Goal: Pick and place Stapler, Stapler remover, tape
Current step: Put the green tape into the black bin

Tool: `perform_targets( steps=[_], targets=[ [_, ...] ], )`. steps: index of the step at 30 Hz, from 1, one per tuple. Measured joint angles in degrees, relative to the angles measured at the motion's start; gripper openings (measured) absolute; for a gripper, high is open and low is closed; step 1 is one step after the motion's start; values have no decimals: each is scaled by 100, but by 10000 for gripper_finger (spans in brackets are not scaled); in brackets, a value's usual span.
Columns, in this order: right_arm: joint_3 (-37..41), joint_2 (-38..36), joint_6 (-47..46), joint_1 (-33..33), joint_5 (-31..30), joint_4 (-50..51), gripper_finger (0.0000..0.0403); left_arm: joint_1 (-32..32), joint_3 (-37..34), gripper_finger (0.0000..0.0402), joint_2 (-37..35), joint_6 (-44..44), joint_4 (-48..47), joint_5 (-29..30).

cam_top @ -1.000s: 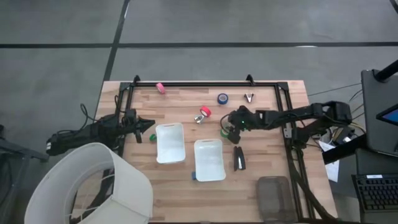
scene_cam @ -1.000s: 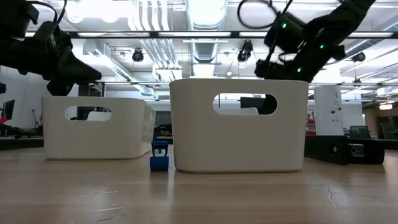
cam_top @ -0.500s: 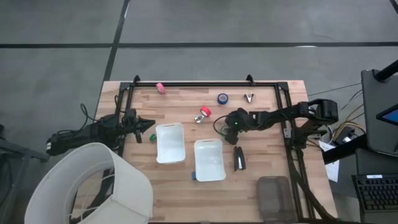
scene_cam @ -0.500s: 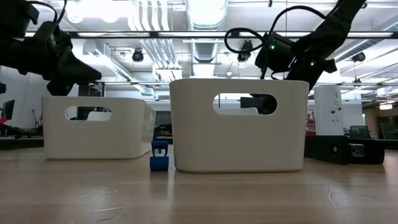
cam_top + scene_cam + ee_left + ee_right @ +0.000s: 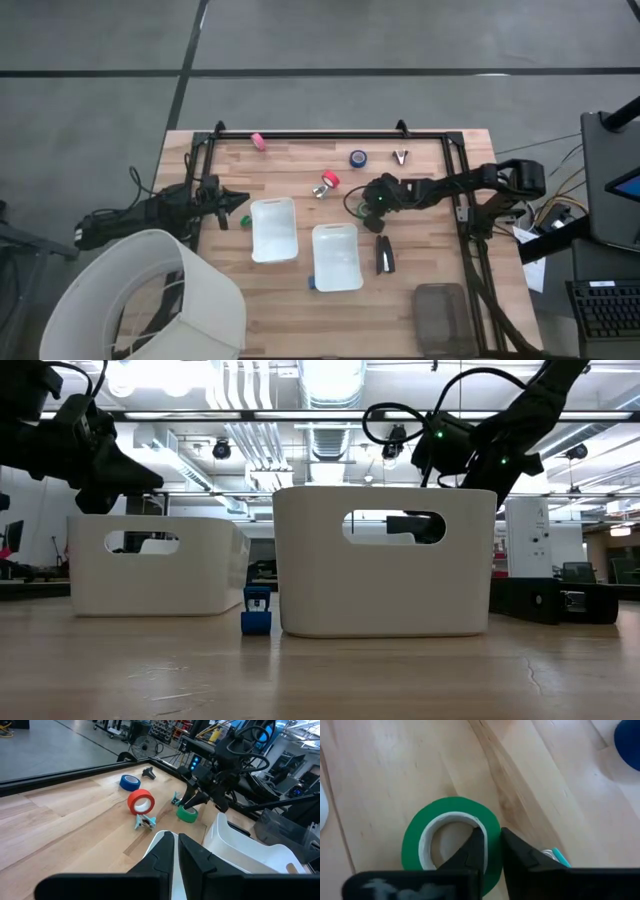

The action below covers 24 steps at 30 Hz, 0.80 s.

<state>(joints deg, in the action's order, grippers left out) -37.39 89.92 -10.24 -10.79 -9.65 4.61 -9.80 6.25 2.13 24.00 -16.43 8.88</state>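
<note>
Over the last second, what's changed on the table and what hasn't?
The right gripper came down, then closed on the wall of the green tape roll, one finger inside the ring and one outside; the roll still lies on the wood. The left gripper stayed shut at the left edge. The stapler, red roll, blue roll and both trays have not moved.

Stapler point(image 5: 385, 256) right of two trays point(image 5: 337, 257)

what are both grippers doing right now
left gripper: shut, empty, waiting at the table's left edge.
right gripper: shut on the green tape roll's wall.
</note>
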Motion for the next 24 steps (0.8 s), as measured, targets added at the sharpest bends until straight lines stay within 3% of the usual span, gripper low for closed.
perform_targets(
  steps=[7,13,19,24],
  targets=[
    [-263,-499,-52,98,109,1120,40,0,1,28,0,-1,2,0],
    [-418,-1544,-313,610,416,2361,36,-2,-1,28,0,0,4,0],
    [-452,-2980,-1157,1629,535,3213,38,-2,-1,28,0,1,2,0],
    [-452,-4002,-2158,2874,570,3449,38,-2,-1,28,0,-1,4,0]
  ],
)
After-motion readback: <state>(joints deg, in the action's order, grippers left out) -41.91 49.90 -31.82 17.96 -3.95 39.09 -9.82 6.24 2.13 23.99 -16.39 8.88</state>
